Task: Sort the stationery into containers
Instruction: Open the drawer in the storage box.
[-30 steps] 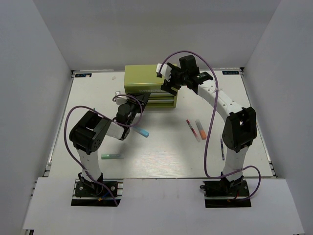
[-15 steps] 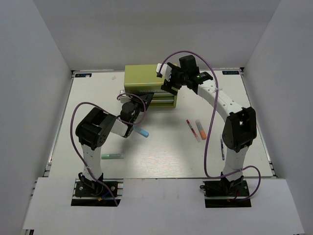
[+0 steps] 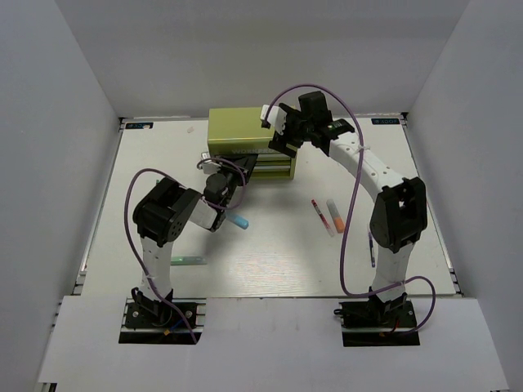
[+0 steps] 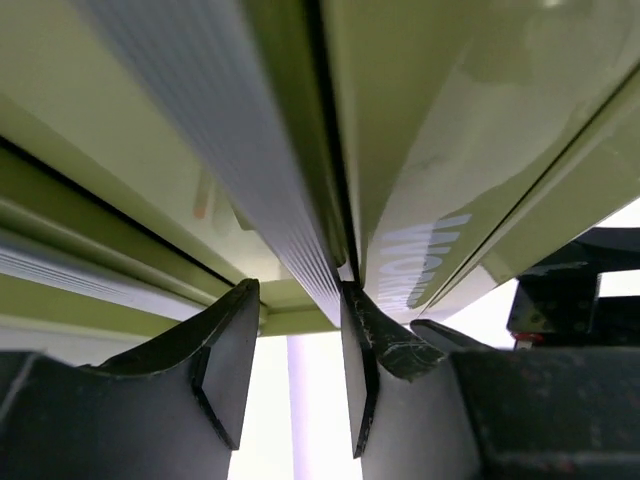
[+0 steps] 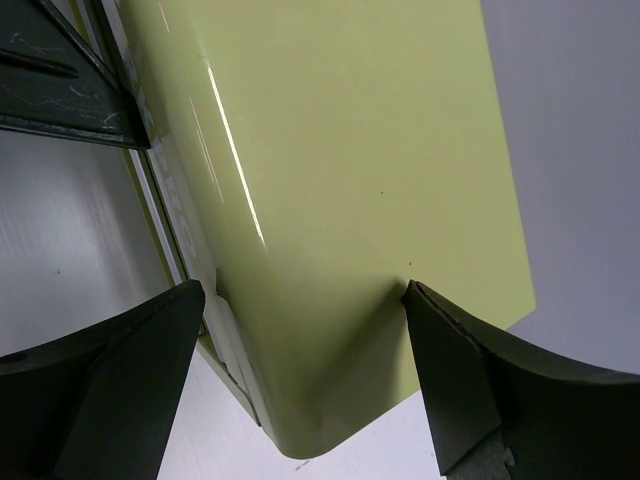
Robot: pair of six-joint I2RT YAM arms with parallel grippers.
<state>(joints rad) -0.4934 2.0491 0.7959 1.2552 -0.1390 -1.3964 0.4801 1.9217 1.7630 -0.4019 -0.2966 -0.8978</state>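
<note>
Markers [image 3: 237, 219], three, and pens [image 3: 316, 208], two, lie below one olive chest [image 3: 237, 131], lettering unreadable; left gripper [image 4: 298, 295] straddles its drawer lip [image 4: 300, 230], jaws parted; right gripper [image 5: 305, 290] gapes wide.

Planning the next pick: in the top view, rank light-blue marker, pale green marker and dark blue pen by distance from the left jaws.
1. light-blue marker, centre-left
2. pale green marker, near left arm's base
3. dark blue pen, right side

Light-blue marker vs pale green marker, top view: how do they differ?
Pose: the light-blue and white marker lies diagonally; the pale green marker lies nearly crosswise. Place: the blue one sits close to the olive-green metal tool chest, the green one nearer the white table's near edge. Both lie flat, unheld.
</note>
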